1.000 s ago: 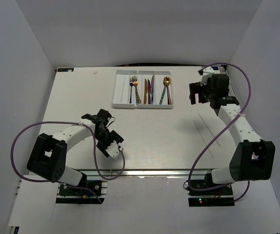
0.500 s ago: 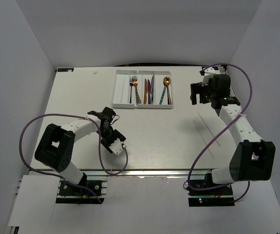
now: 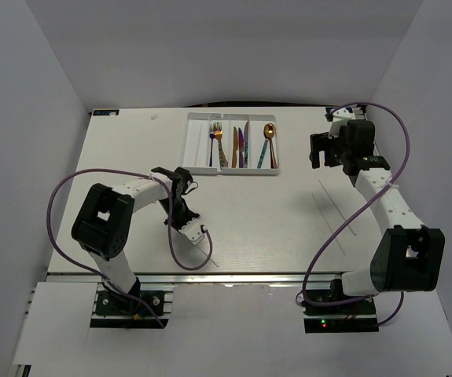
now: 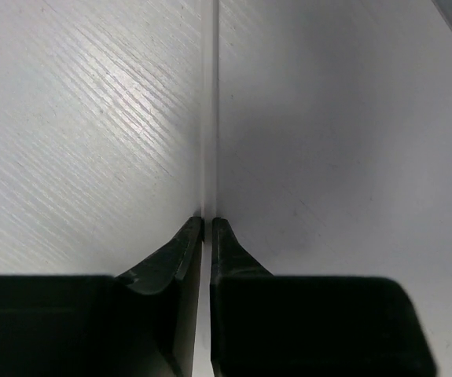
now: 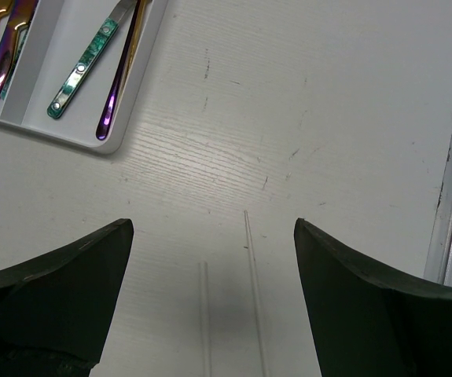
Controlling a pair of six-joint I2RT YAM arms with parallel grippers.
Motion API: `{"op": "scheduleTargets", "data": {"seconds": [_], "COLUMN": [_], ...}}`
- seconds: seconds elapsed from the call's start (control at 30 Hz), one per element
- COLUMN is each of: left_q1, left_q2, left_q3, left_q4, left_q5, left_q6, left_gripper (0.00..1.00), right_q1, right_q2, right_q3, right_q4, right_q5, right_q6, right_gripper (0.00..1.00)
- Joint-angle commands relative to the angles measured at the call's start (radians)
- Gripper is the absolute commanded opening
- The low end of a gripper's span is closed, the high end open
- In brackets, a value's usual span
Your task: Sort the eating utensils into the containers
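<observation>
Top camera looked down from above the near edge of the table, the tray far-centre. Right wrist camera faced down close beside the tray, sharing its corner. Left wrist camera looked closely at a thin, clear stick between the fingers and the table behind it, well short of the tray.

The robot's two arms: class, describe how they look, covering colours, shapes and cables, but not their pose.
The left arm and right arm match: white rounded links joined by boxy black joint housings. A purple cable loops loosely along each arm. The jaws are black, smooth and wedge-shaped, tapering towards their tips.
</observation>
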Motion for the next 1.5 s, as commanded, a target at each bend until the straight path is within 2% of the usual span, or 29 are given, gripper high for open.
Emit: {"op": "scheduleTargets", "data": {"seconds": [0.0,0.17,0.27,0.43,0.57,0.67,0.7,0.77,0.8,0.83,0.87,0.93,0.97,1.0,1.03,1.1,1.13,1.2,1.23,1.33,1.47], "left_q1": [-0.006,-0.006,-0.006,-0.006,-0.006,-0.006,-0.006,-0.001,0.006,0.029,0.046,0.096,0.109,0.117,0.136,0.153,0.17,0.181,0.181,0.18,0.18], "left_q2": [0.043,0.055,0.048,-0.024,-0.104,-0.133,-0.135,-0.126,-0.104,-0.095,-0.089,-0.07,-0.058,-0.031,-0.012,0.058,0.087,0.144,0.205,0.323,0.417], "left_q3": [0.02,0.047,0.058,0.093,0.197,0.298,0.325,0.379,0.43,0.451,0.458,0.468,0.475,0.501,0.52,0.588,0.616,0.667,0.731,0.86,0.937], "left_q4": [0.016,0.01,0.005,0.007,0.005,0.053,0.088,0.203,0.226,0.254,0.357,0.46,0.525,0.551,0.585,0.596,0.596,0.588,0.561,0.506,0.509], "left_q5": [-0.069,-0.044,-0.02,0.098,0.262,0.353,0.37,0.346,0.321,0.31,0.295,0.249,0.227,0.197,0.133,0.073,0.04,-0.071,-0.172,-0.25,-0.334], "left_q6": [0.667,0.567,0.443,0.274,0.003,-0.272,-0.555,-0.759,-1.005,-1.086,-1.166,-1.512,-1.63,-1.68,-1.823,-1.9,-2.017,-2.085,-2.178,-2.257,-2.3], "left_gripper": [0.18,0.1,0.04,0.0,0.0,0.0,0.0,0.0,0.0,0.0,0.0,0.0,0.0,0.0,0.0,0.0,0.0,0.0,0.0,0.0,0.0], "right_q1": [-0.011,-0.014,-0.015,-0.017,-0.02,-0.023,-0.023,-0.029,-0.029,-0.032,-0.032,-0.034,-0.034,-0.034,-0.032,-0.032,-0.034,-0.032,-0.032,-0.032,-0.034], "right_q2": [-0.03,-0.022,-0.013,0.005,0.018,0.024,0.025,0.03,0.031,0.036,0.039,0.045,0.053,0.056,0.063,0.073,0.076,0.09,0.096,0.099,0.094], "right_q3": [0.015,0.021,0.029,0.054,0.075,0.08,0.083,0.086,0.089,0.092,0.095,0.104,0.109,0.119,0.126,0.138,0.152,0.165,0.179,0.192,0.184], "right_q4": [0.014,0.012,0.014,0.017,0.023,0.028,0.028,0.032,0.032,0.032,0.032,0.029,0.023,0.017,0.012,-0.001,-0.004,-0.018,-0.023,-0.038,-0.063], "right_q5": [-0.015,-0.017,-0.018,-0.017,-0.004,0.006,0.016,0.022,0.029,0.031,0.033,0.036,0.036,0.037,0.039,0.042,0.045,0.052,0.059,0.077,0.106], "right_q6": [-0.005,-0.003,0.0,0.005,0.015,0.028,0.031,0.04,0.043,0.05,0.055,0.064,0.069,0.069,0.069,0.069,0.072,0.078,0.081,0.084,0.069], "right_gripper": [0.89,0.89,0.89,0.89,0.89,0.89,0.89,0.89,0.89,0.89,0.89,0.89,0.89,0.89,0.89,0.89,0.89,0.89,0.89,0.89,0.9]}}
